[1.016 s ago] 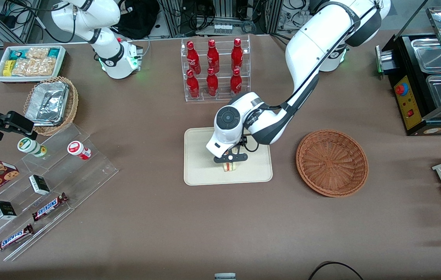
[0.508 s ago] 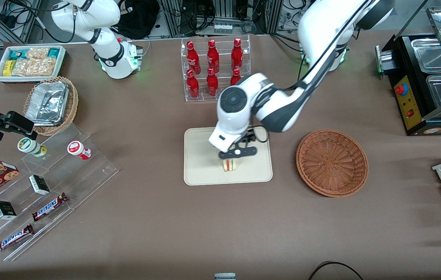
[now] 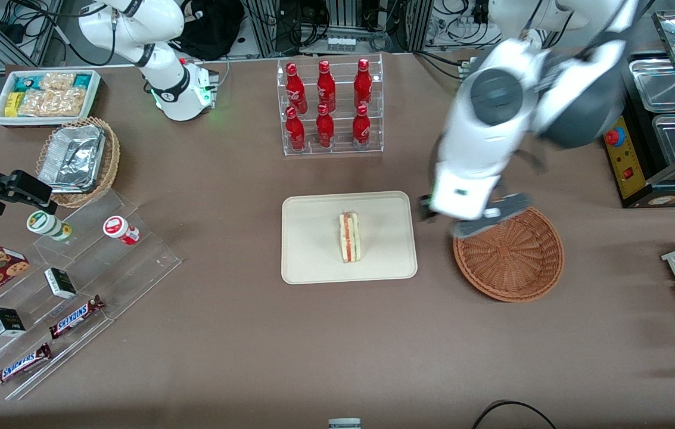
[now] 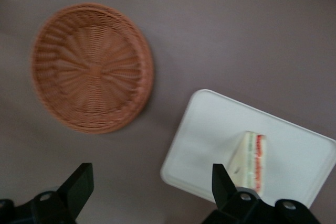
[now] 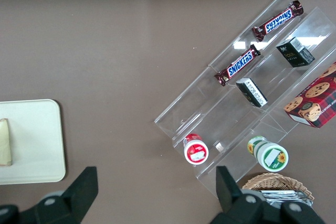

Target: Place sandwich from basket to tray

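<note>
**Sandwich sits on the tray, gripper up over the basket rim**

Gripper point(image 3: 469, 215) first: from the front we see it raised above the table, hanging over the gap between the tray point(image 3: 307, 262) and the basket point(image 3: 516, 262), with its dark finger bar over the basket's rim. It's motion-smeared here, so we honestly can't read the fingers from this angle. The sandwich point(image 3: 349, 237) lies on the tray, roughly in the middle, long side running toward the camera, red and green filling stripes facing up. Nothing is touching it. The basket sits just beside the tray, toward the working arm's end of the table, and we see only bare wicker inside. Farther from the camera than the tray stands a clear rack of red bottles point(image 3: 328, 104).

Wrist camera on the working arm: the two black fingertips point(image 4: 77, 186) stand wide apart with nothing between them, so the gripper point(image 4: 149, 184) is spread and holding nothing. Below it we see the basket point(image 4: 92, 66) and the tray point(image 4: 210, 129) side by side on brown table, and the sandwich point(image 4: 249, 158) resting on the tray, partly hidden by one fingertip.

Parked arm's wrist camera: we catch a corner of the tray point(image 5: 37, 140) with a pale edge of the sandwich point(image 5: 4, 142) on it, well apart from a clear stepped stand point(image 5: 252, 103) with candy bars and small boxes.
</note>
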Motion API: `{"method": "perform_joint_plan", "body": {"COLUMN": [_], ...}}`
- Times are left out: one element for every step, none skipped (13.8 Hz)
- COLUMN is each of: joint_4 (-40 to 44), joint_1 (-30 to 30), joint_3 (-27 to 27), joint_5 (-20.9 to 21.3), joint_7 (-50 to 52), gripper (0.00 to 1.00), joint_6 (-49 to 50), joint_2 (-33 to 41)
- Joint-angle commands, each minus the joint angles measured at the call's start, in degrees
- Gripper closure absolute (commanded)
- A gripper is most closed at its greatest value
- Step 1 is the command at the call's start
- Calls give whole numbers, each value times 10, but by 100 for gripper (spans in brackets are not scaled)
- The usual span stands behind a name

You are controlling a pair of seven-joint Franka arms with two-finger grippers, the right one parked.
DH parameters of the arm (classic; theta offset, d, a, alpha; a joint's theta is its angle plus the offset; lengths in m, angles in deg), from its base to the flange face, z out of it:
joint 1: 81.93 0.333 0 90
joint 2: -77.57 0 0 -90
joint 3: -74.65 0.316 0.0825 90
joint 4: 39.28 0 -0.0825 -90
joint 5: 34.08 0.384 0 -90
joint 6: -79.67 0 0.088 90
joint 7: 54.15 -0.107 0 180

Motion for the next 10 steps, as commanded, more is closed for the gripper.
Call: {"method": "perform_joint_plan", "body": {"joint_4": [-21,-25,-27,-28,-32,-34,-36,-36,-38,-44], "joint_1": [55,74,100,115,133,159,183,199,213,216], "joint_3": [-2,-2,-2,-2,-2,-2,-2,-1,1,9], "joint_5": [-18,-18,-18,-22,-35,-47,-55,-59,-59,-60], "joint_7": [-87,-119,-167,-207,-245,-284,-332,-371,-407,-436], "gripper": [0,0,0,0,0,0,0,0,0,0], "joint_6": [74,99,122,143,161,176,199,221,236,242], "joint_2": [59,83,102,119,136,154,170,183,195,204]}}
